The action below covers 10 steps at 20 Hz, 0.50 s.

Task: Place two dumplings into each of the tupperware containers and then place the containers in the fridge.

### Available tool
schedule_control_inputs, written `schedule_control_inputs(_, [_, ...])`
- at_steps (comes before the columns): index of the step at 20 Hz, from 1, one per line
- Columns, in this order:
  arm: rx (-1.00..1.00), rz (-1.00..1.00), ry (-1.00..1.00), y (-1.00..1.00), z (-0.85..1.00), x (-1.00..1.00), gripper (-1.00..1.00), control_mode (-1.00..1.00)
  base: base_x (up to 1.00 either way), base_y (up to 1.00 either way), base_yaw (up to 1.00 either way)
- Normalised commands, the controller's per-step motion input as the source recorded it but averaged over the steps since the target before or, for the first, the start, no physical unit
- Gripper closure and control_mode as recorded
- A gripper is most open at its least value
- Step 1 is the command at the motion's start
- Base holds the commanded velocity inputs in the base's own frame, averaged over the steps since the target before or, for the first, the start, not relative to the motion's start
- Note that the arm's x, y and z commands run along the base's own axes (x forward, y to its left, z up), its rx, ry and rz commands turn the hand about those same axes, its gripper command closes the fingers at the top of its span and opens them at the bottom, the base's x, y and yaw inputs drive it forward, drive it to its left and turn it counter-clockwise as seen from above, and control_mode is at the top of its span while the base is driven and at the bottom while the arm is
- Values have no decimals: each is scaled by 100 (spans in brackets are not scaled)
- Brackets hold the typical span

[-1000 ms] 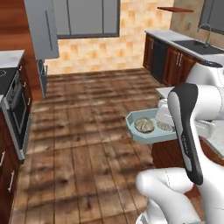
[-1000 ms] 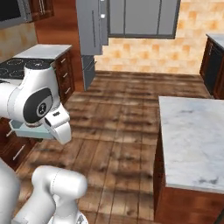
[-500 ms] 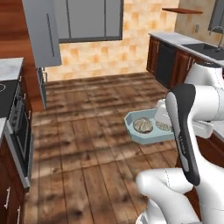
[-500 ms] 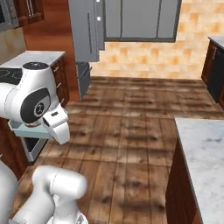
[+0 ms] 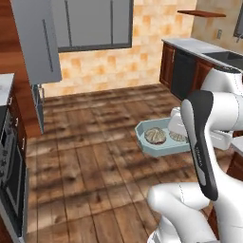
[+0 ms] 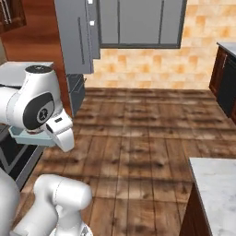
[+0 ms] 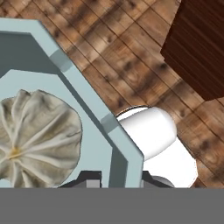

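My gripper is shut on the rim of the pale blue-green tupperware container, one fingertip on each side of its wall. One beige folded dumpling lies inside, close to the fingers. From the left base view the container hangs level over the wooden floor in front of the white arm, with two dumplings side by side in it. From the right base, a corner of the container pokes out under the arm. The grey fridge with its dark bar handle stands ahead to the left, and also shows as the fridge.
A black oven front lines the left edge. Dark cabinets under a pale counter run along the right wall. A marble-topped counter sits near right. Wooden floor stretches toward the tiled back wall.
The whole scene has shifted in both base views, so the base has moved; the fridge looks larger and nearer. The container stays gripped in the same place before the arm.
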Motion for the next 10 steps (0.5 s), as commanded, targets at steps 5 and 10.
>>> schedule_control_inputs(5, [0,0,0,0,0,0,100,100,100,22,-9])
schedule_control_inputs(10, [0,0,0,0,0,0,100,100,100,6,-3])
